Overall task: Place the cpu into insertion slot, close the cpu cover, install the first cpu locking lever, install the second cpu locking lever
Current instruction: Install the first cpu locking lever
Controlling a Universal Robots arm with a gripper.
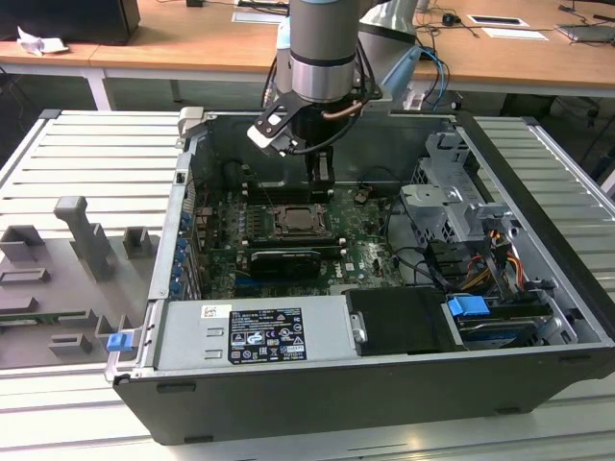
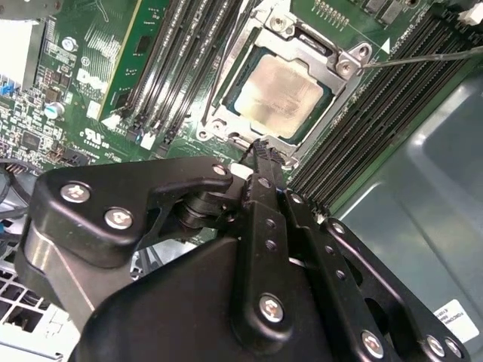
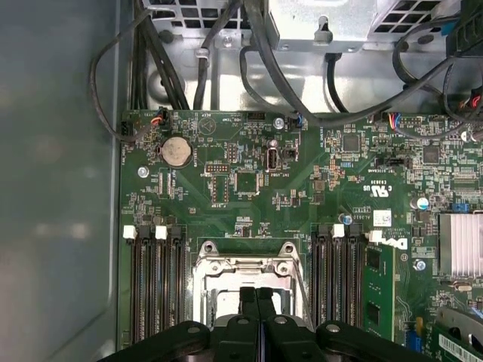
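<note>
I see arm (image 1: 322, 38): grey tube, polished silver band at wrist joint. White camera block (image 1: 269, 130) beside flange, copper-brown cable (image 1: 343, 110) looping under it. Then gripper (image 2: 260, 149): matte black, flat linkage bars on rounded housing, silver cross-head screws (image 2: 271, 308) at pivots. Slim black fingers (image 3: 247, 300), same finish.

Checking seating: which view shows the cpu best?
Second wrist view: the cpu lies unobstructed in the insertion slot. In the first wrist view the end effector hides most of it; the exterior view sees it from afar.
</note>
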